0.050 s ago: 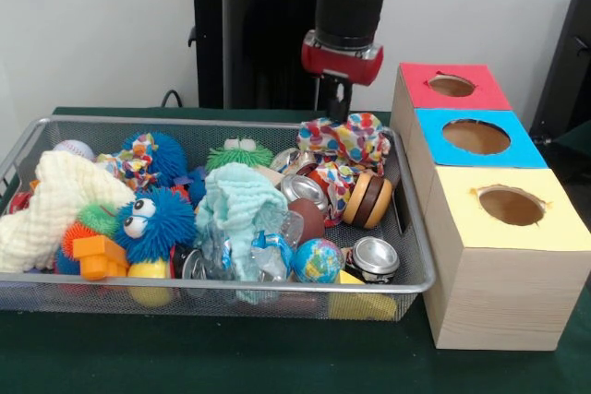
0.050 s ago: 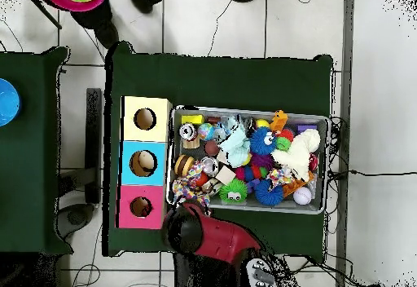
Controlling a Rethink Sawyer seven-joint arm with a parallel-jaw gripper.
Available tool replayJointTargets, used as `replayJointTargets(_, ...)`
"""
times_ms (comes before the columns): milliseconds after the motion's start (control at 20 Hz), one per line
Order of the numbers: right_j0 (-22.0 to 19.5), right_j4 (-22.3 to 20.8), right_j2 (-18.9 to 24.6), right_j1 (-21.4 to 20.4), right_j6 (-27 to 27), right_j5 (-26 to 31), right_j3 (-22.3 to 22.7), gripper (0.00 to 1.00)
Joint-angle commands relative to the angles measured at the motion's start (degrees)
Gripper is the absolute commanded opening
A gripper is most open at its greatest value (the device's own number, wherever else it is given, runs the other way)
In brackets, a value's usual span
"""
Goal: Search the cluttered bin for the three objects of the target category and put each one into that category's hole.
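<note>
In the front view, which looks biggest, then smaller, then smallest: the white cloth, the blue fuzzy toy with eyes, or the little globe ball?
1. White cloth, biggest.
2. Blue fuzzy toy.
3. Globe ball, smallest.
All three lie near the basket's front, so nearness hardly skews this.

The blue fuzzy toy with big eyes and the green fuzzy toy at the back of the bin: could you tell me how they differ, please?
The blue fuzzy toy lies near the front of the wire bin; the green fuzzy toy sits at the back wall. The blue one's eyes are large with dark pupils; the green one's have dark pupils too. The blue one looks bigger in the front view. Both are round and covered in soft spikes.
</note>
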Motion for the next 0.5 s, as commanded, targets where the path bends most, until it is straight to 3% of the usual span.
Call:
replayJointTargets(50, -0.9, -4.1, 2.5, 4.7, 3.5, -4.5, -8.7, 0.00)
replayJointTargets(100, -0.6, -4.4, 2.3, 4.8, 4.2, -4.1, -8.8, 1.00)
replayJointTargets(500, 2.8, -2.2, 0.0, 5.8, 7.1, -4.1, -8.3, 1.00)
